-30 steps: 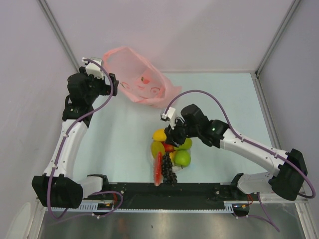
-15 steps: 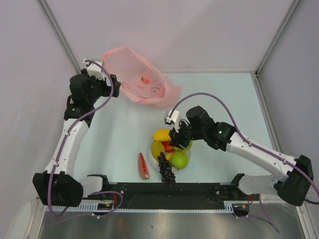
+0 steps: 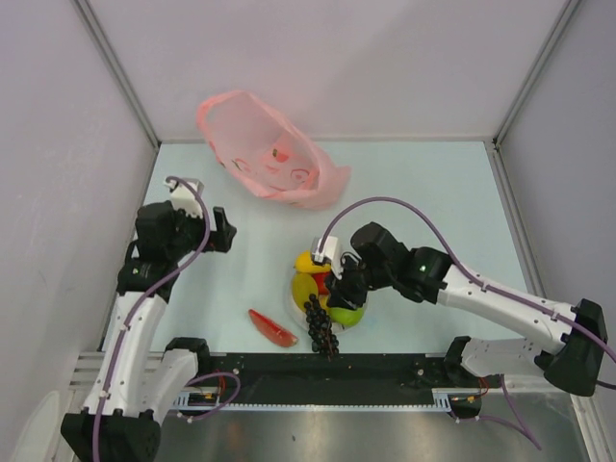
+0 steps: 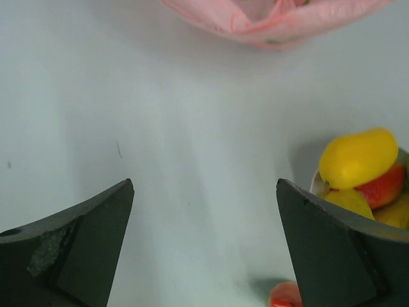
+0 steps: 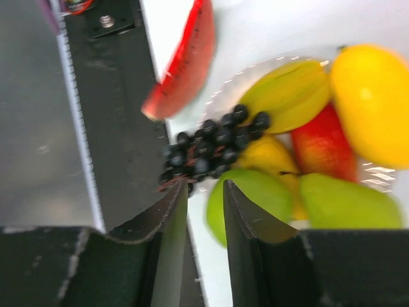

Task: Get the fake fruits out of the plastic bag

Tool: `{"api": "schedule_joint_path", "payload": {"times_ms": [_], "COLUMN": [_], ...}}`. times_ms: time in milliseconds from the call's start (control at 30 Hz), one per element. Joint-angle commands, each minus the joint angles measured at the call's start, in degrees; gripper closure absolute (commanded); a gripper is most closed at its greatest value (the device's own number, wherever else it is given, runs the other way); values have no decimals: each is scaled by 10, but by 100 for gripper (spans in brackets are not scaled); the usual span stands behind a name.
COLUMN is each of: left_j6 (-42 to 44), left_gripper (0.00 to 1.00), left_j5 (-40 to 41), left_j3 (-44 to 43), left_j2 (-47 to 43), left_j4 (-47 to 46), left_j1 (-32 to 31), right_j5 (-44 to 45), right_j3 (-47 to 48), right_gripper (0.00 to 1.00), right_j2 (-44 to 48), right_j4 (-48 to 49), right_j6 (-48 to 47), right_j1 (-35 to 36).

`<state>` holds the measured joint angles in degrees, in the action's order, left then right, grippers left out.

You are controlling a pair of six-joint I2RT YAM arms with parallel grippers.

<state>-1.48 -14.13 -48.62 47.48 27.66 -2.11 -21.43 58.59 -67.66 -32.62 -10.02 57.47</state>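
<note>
The plastic bag is seen lying crumpled at the far left of the table, its mouth turned to the far left corner; red and green shapes are seen on its thin pink skin, but whether any fruit is left inside cannot be told. The fake fruits are found well apart from it, near the middle of the near edge. Most are heaped in a shallow pale bowl: a yellow-orange mango is set at its far side, a red mango is tucked just nearer, a yellow piece is laid at the left, and two green pears are placed at the near right. A dark grape bunch is draped over the near rim, its end reaching the black rail. A watermelon slice is left flat on the table, just left of the bowl and outside it. The right gripper is held over the bowl's near side, its fingers drawn close with a narrow gap and nothing pinched between them. The left gripper is held above bare table to the left, fingers spread wide and empty.
</note>
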Motion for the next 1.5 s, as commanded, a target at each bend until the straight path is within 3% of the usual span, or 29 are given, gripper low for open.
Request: {"api": "schedule_joint_path", "payload": {"times_ms": [0,200,367,567,667,833,1333,1467], "left_j6": [14,37,38,18,-10,-25,-41,-49], "left_gripper": [1,1,0,0,0,0,0,0], "left_j5": [-41,-50,-64,-85,-99,-113,-131,-136], "left_j3": [27,-4,-12,-10,-9,13,41,44], "left_j2": [-27,-50,-99,-139,-153,-173,-186,-182], "left_j4": [49,56,50,35,28,7,-1,-10], "left_j1": [4,4,7,19,38,47,54,54], "right_j5": [-17,10,70,94,108,73,64,89], "right_j3": [-51,-111,-108,-105,-105,-102,-82,-78], "right_gripper": [69,76,71,72,68,68,55,57], "right_j2": [61,51,15,-12,-25,-62,-99,-112], "right_j4": [24,93,78,69,75,88,106,112], "right_j6": [67,92,118,159,180,214,246,250], "right_j1": [34,107,169,141,127,88,108,113]}}
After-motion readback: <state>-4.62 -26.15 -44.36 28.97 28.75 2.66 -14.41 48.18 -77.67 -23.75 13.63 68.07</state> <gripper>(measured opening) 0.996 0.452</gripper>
